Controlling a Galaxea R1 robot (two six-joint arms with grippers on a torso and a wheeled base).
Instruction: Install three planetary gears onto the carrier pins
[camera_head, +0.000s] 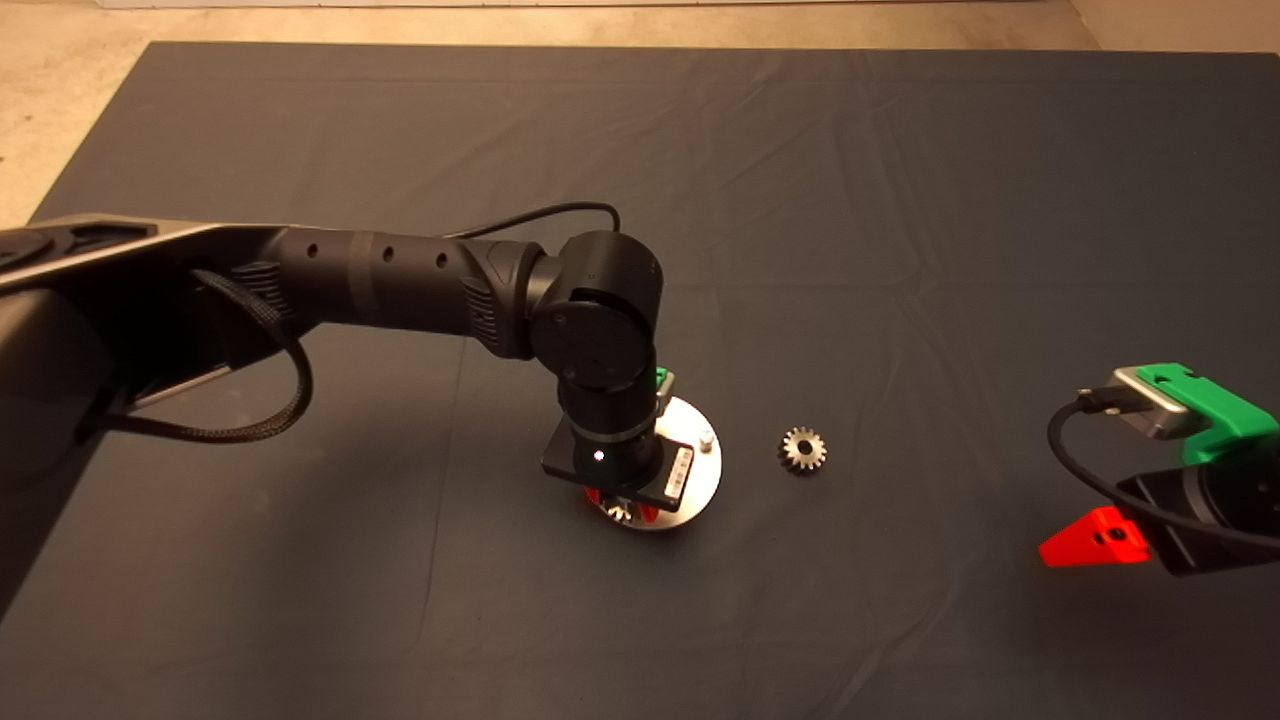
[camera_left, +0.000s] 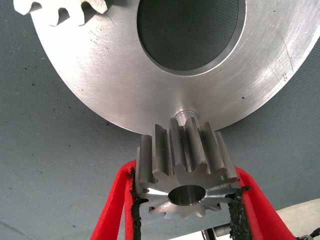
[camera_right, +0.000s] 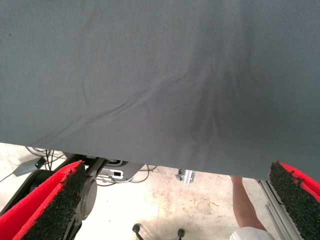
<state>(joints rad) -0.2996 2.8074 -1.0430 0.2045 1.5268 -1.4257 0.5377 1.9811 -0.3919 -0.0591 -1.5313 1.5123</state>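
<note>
At the mat's centre, slightly toward six o'clock in the head view: carrier disc (camera_head: 700, 480), flat, white-silver, round, large centre hole; one bare carrier pin (camera_head: 707, 438) stands at its two o'clock edge; a second pin (camera_left: 184, 111) shows in the left wrist view just beyond the held gear, the gear apparently not yet seated on it.

Left gripper (camera_left: 186, 200): over the disc's six o'clock rim, red fingers (camera_left: 112, 210) closed narrowly on a planetary gear (camera_left: 186, 165), black pads bearing on the toothed flanks, bore open toward the camera.

Second gear (camera_left: 60, 9): lies on the disc near its rim, partly cut off in the left wrist view; whether it sits on a pin cannot be told.

Third gear (camera_head: 802, 449): loose on the dark mat (camera_head: 900, 200), at three o'clock of the disc, near but apart.

Right gripper (camera_head: 1095, 540): parked at the mat's four o'clock edge, fingers spread wide, holding nothing; a person's arm (camera_right: 245, 205) shows on the floor side beyond the mat.

Handling, by judgement: solid metal, stiff, dense for its size, smooth and likely slippery; best gripped across opposite tooth flanks, bore kept upright and clear; a tilted bore may jam on the pin.

Markings: a small white label (camera_head: 680, 468) on the left wrist block, unreadable; no other writing seen.
</note>
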